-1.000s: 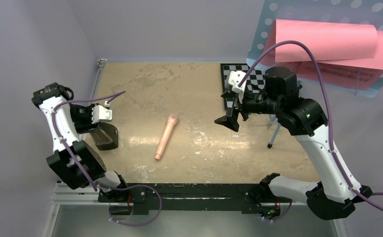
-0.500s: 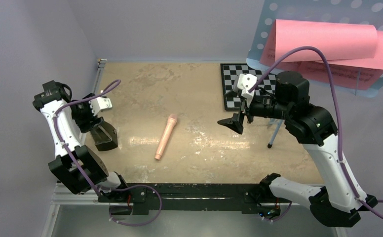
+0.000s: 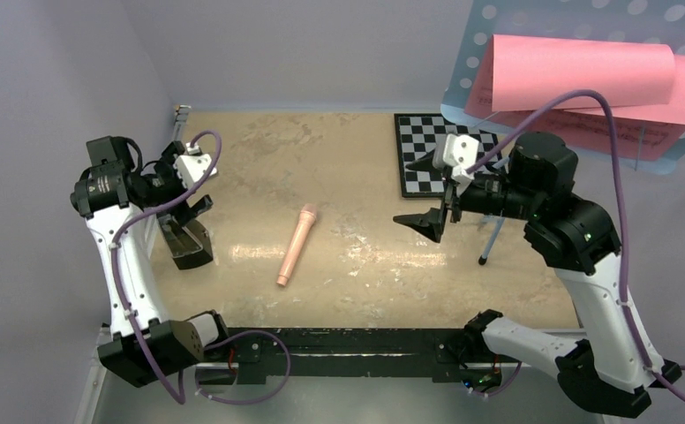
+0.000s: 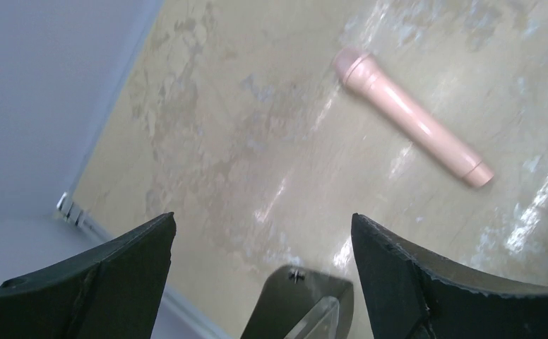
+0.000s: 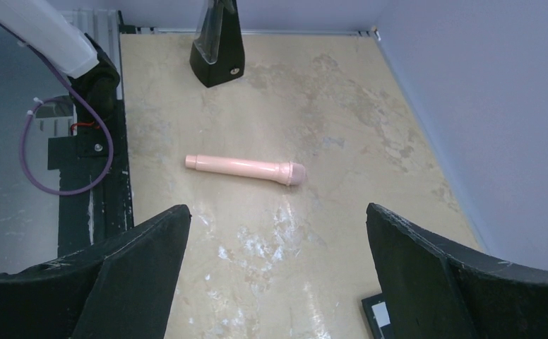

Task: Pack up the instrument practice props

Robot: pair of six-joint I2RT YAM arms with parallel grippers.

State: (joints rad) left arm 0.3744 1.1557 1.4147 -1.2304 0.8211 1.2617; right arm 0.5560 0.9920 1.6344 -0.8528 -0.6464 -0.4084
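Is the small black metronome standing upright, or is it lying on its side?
Upright. The right wrist view shows the metronome resting on its wide base on the table, tapering upward.

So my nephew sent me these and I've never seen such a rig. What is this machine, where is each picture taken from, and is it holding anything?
These are two robot arms bolted at the near edge of a table. The wide picture looks down from above and behind them. The other two come from a camera on each wrist; the dark shapes at the bottom are that claw's own fingers.

On the table lie a peach-pink microphone, a black metronome near the left edge and a chessboard at the far right. A light-blue music stand carrying pink pages rises on the right.

The left claw and the right claw are both open and hold nothing.
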